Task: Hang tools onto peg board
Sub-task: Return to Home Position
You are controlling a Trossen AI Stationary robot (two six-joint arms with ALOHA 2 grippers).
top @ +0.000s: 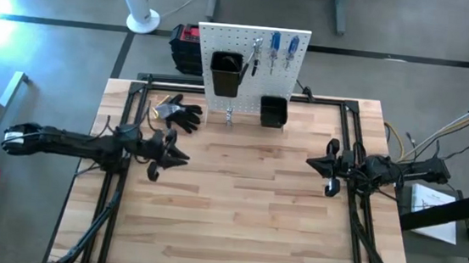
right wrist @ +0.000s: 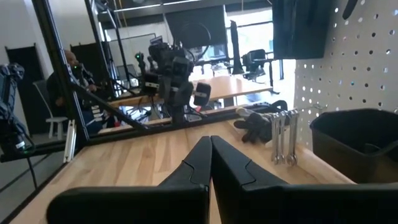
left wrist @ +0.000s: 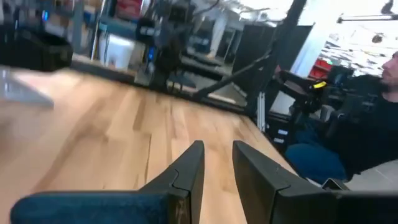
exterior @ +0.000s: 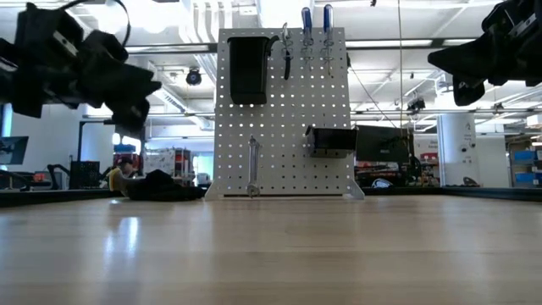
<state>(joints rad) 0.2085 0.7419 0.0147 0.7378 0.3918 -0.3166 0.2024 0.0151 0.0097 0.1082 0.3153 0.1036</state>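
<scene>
The peg board [top: 284, 68] stands upright at the far edge of the table [top: 235, 225] and carries two black bins [top: 225, 73]. Two blue-handled screwdrivers [top: 276, 47] hang near its top edge. The dark item beside them appears to be pliers [top: 256, 55], though it is too small to confirm. Slim silver wrenches [exterior: 252, 165] hang low on the board, below the taller bin and beside the lower one. Black gloves [top: 181, 112] lie on the tabletop just beside the board, on the left arm's side. The left gripper [top: 184, 157] hovers over the table's left half, its fingers [left wrist: 189, 167] parted by a narrow gap and holding nothing. The right gripper [top: 309, 163] hovers over the right half, fingertips pressed together and empty. Both are well apart from the board.
</scene>
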